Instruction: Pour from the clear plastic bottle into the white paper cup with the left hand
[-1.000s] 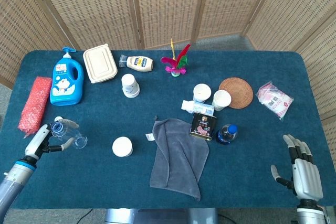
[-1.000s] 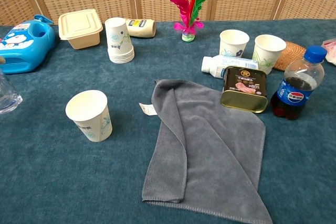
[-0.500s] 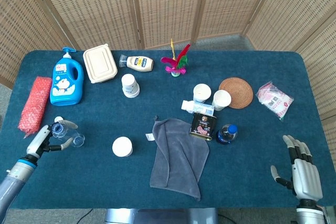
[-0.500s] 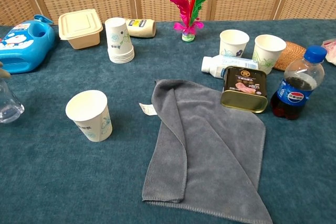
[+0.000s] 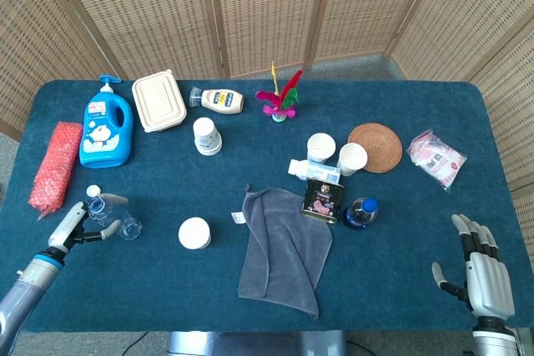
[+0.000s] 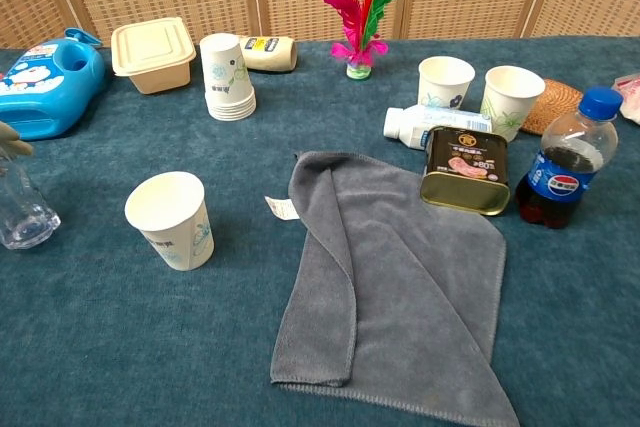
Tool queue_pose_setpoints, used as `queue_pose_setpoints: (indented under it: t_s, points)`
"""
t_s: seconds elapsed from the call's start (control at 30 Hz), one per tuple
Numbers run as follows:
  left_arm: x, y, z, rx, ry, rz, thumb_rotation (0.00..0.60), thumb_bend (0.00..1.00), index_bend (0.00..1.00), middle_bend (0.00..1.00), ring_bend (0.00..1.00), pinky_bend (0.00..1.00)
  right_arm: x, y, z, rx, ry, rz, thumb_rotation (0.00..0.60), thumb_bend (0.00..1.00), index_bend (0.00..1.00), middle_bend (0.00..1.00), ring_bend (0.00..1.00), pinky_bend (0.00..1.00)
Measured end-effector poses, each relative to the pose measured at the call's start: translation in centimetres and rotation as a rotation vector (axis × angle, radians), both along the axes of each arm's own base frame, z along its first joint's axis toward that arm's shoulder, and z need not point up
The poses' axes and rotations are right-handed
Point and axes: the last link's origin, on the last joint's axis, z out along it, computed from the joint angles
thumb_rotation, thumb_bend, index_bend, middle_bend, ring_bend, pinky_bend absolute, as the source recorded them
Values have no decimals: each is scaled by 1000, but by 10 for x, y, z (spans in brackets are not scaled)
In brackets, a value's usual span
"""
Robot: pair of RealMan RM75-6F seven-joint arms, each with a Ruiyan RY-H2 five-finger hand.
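Note:
The clear plastic bottle (image 5: 115, 221) (image 6: 24, 213) is near the table's front left edge, its base low by the blue cloth. My left hand (image 5: 82, 223) holds it, fingers (image 5: 113, 200) wrapped around both sides; in the chest view only a fingertip (image 6: 12, 139) shows at the frame's left edge. The white paper cup (image 5: 193, 233) (image 6: 170, 219) stands upright and apart, to the right of the bottle. My right hand (image 5: 481, 266) lies at the front right corner, fingers spread, holding nothing.
A grey towel (image 5: 284, 248) lies right of the cup. Behind it are a tin (image 5: 324, 199), a cola bottle (image 5: 360, 213), two paper cups (image 5: 336, 152) and a small white bottle (image 5: 313, 169). A blue detergent jug (image 5: 107, 127), a red bag (image 5: 57, 166), a lunch box (image 5: 158, 101) and stacked cups (image 5: 205, 136) stand at the back left.
The bottle has come down and turned more upright in my left hand, showing further into the chest view. The right hand and the cup have not moved.

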Motion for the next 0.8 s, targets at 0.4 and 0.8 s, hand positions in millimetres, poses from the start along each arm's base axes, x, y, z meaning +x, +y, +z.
queue_pose_setpoints:
  t_s: [0.4, 0.8]
  points:
    - [3, 1, -1, 11, 46, -29, 471, 419, 304, 291, 194, 179, 0, 0, 1, -4, -1, -1, 600, 394, 0, 33, 0, 0]
    - [8, 5, -2, 27, 205, -111, 466, 420, 315, 290, 190, 157, -2, 3, 1, -9, -5, -6, 600, 395, 0, 33, 0, 0]
